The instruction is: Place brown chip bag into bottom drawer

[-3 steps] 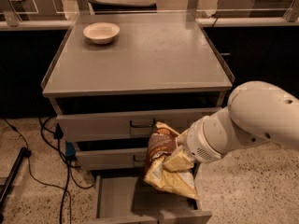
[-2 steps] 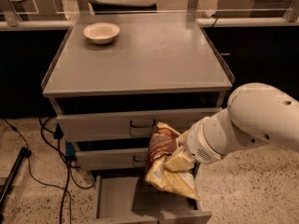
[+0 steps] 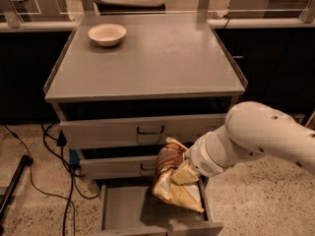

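The brown chip bag (image 3: pixel 173 178), dark brown with tan-yellow edges, hangs upright and crumpled over the right part of the open bottom drawer (image 3: pixel 125 210). Its lower end is just above or touching the drawer's grey floor. My gripper (image 3: pixel 189 171) is at the end of the white arm (image 3: pixel 256 136), pressed against the bag's right side. The fingers are hidden by the bag and the wrist. The drawer is pulled out from the grey cabinet (image 3: pixel 147 63).
A small cream bowl (image 3: pixel 107 34) sits at the back left of the cabinet top. Two upper drawers with dark loop handles (image 3: pixel 150 130) are shut. Black cables (image 3: pixel 34 176) lie on the speckled floor at the left. Dark counters stand behind.
The arm and the bag have moved lower, down toward the open drawer.
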Motion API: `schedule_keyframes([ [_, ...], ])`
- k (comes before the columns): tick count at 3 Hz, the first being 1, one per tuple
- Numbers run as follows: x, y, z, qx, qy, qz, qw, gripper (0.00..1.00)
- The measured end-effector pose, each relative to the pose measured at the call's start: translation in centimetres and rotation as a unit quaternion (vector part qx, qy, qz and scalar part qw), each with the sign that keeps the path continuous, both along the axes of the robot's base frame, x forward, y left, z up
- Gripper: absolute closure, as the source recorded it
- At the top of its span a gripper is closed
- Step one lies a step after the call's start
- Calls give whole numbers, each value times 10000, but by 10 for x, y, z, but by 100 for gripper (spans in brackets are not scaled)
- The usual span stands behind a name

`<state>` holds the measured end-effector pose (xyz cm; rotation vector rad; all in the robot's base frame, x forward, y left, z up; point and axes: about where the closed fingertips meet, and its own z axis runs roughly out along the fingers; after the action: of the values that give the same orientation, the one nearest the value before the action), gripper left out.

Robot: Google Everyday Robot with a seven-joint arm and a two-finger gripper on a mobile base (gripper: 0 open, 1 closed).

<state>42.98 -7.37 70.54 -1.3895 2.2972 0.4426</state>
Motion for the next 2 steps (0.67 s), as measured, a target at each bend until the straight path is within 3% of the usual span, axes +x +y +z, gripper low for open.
schedule_keyframes([
  [2,20,-10,-101,-13,617,-409,9973,100],
])
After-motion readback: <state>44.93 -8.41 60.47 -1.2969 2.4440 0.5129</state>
